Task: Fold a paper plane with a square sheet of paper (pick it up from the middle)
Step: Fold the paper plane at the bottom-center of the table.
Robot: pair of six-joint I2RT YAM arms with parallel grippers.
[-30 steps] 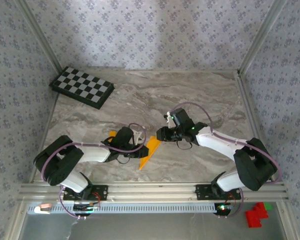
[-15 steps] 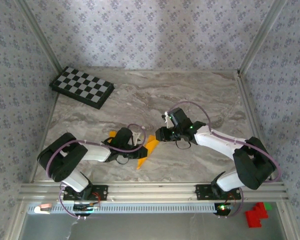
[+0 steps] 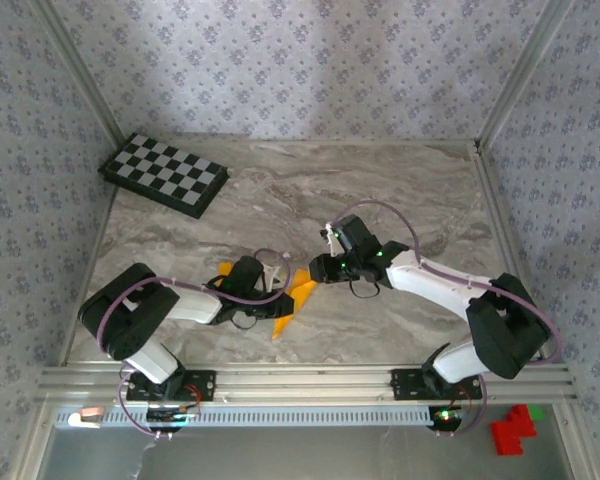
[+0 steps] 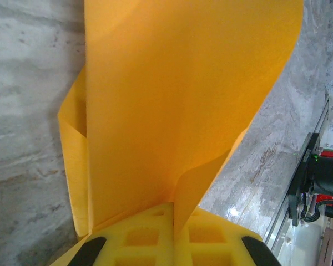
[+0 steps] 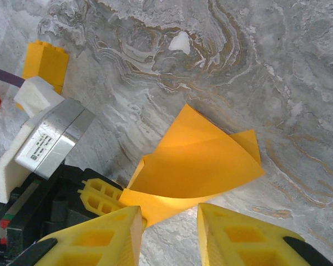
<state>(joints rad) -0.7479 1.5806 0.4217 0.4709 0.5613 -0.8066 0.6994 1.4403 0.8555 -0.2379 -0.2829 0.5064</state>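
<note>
Marble table (image 3: pixel 380 190) bore a checkered board (image 3: pixel 165 175) at the far left and an orange block (image 5: pixel 44 64) beside the left arm. Left gripper (image 4: pixel 175 244), low at mid-table, was clamped on the folded paper (image 3: pixel 285 318). Right gripper (image 5: pixel 167 213) faced it, jaws apart, with the paper's edge beyond them.

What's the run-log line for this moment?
left gripper: shut on square sheet of paper | right gripper: open, at sheet's edge | sheet: creased, curled up off table | plane: not yet formed
</note>
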